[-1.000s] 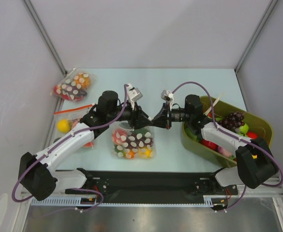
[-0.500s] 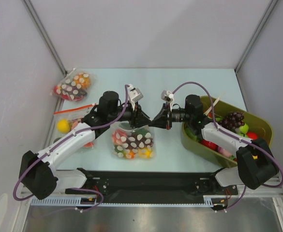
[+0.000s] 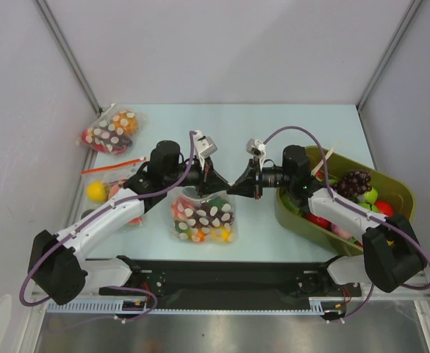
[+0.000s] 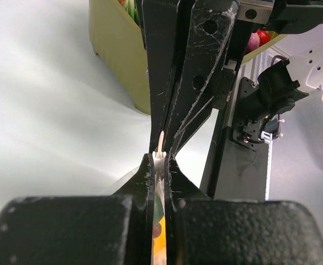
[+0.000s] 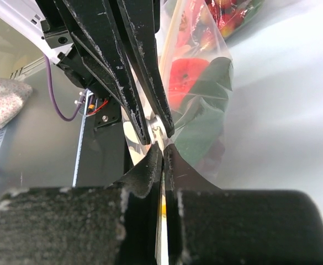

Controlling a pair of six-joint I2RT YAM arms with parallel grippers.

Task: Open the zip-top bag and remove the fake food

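The zip-top bag (image 3: 202, 218), clear with white polka dots, hangs below where my two grippers meet tip to tip over the table's middle. The fake food (image 3: 209, 232) shows through it as red, orange-yellow, green and dark purple pieces. My left gripper (image 3: 222, 183) is shut on the bag's top edge; its wrist view (image 4: 159, 160) shows a white slider (image 4: 159, 155) at its tips. My right gripper (image 3: 236, 188) is shut on the same edge from the other side (image 5: 162, 148). The bag (image 5: 202, 113) with a red and a green piece lies behind the fingers.
An olive-green bin (image 3: 402, 193) at the right holds a grape bunch (image 3: 354, 181) and other fruits. A dotted bag with red and orange (image 3: 110, 131) lies at the back left. A clear bag with an orange-red strip (image 3: 112, 166) and a yellow fruit (image 3: 95, 191) lie at the left.
Both grippers, still tip to tip on the bag's top edge, have shifted slightly toward the near edge. The bag has sunk a little with them.
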